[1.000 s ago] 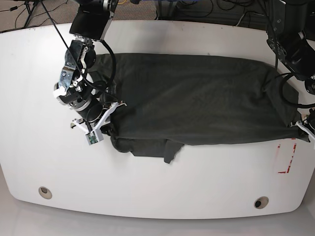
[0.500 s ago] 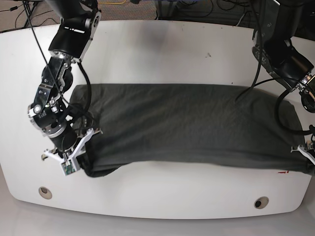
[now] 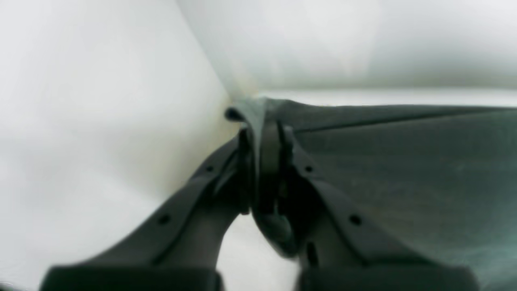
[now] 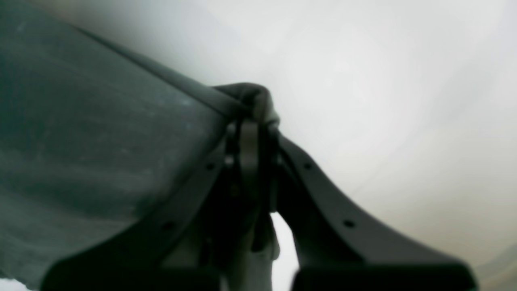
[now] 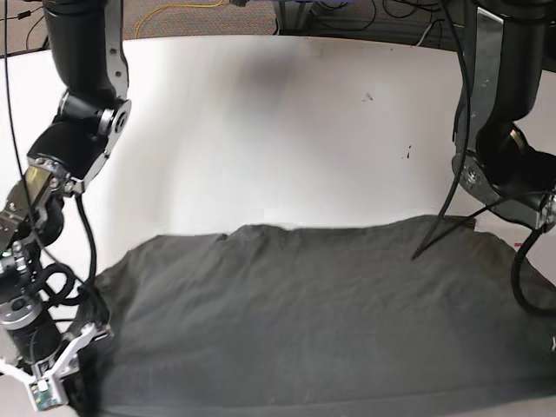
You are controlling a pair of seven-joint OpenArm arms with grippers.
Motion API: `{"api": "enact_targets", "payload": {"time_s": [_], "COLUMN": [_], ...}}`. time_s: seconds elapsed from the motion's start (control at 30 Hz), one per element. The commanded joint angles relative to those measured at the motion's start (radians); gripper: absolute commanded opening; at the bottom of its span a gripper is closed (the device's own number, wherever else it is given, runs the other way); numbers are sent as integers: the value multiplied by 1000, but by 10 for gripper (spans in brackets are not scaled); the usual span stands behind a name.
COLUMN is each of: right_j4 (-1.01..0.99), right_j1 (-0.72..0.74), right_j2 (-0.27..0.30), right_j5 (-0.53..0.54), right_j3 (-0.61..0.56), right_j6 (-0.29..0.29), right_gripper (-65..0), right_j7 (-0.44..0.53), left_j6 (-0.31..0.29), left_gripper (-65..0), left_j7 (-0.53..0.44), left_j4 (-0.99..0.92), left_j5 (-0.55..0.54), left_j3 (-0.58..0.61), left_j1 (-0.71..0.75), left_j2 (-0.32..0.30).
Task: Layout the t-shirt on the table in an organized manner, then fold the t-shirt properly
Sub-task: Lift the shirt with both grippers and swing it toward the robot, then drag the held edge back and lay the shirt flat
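The dark charcoal t-shirt (image 5: 321,321) is held stretched wide in the air above the near part of the white table (image 5: 261,130), its far hem wavy. In the base view my right gripper (image 5: 82,356) sits low at the bottom left, shut on the shirt's left corner. The right wrist view shows that right gripper (image 4: 250,129) pinching a bunched edge of the t-shirt (image 4: 101,141). My left gripper (image 3: 262,133) is shut on a corner fold of the t-shirt (image 3: 404,161) over the table (image 3: 101,121). In the base view the left gripper is cut off by the right edge.
The left arm's black body (image 5: 504,174) stands over the shirt's right end, with a cable (image 5: 443,233) drooping onto the cloth. Small black marks (image 5: 367,96) dot the far tabletop. Cables lie on the floor behind the table.
Both arms have lifted the t-shirt higher above the table, still holding its corners. The shirt now appears lower in the base view and spread flatter.
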Motion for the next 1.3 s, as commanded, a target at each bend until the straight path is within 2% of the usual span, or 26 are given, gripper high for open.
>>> {"api": "enact_targets", "payload": {"time_s": [0.0,0.13,0.33,0.43,0.63,0.87,1.03,1.27], "right_j4": [17,20,22,20,53,86,86,85], "right_j1": [88,151,163,143,0,-228,-428,-658], "right_j2": [32,70,93,108,107,44,-30,-108], "right_j5": [-22,-16,-16,-16,-16,-16,-16,-16], "right_j3": [6,6,9,13,47,176,260,294], "right_j6": [-10,-10,-10,-10,-10,-10,-10,-10], "right_gripper": [-637,-637,-637,-639,-640,-640,-640,-642], "right_j7": [-21,-61,-67,-70,-67,-60,-15,65], "left_j6": [-1,-1,-1,-1,-1,-1,-1,-1], "left_gripper": [-629,-629,-629,-629,-629,-629,-632,-633], "left_j7": [8,8,8,8,8,-1,-22,-55], "left_j4": [28,31,55,57,61,120,130,133], "left_j5": [11,11,11,11,8,8,6,8], "left_j3": [16,44,78,87,84,84,81,47], "left_j1": [-90,-156,-162,-119,26,276,494,763], "left_j2": [-9,21,58,61,83,95,96,96]}}
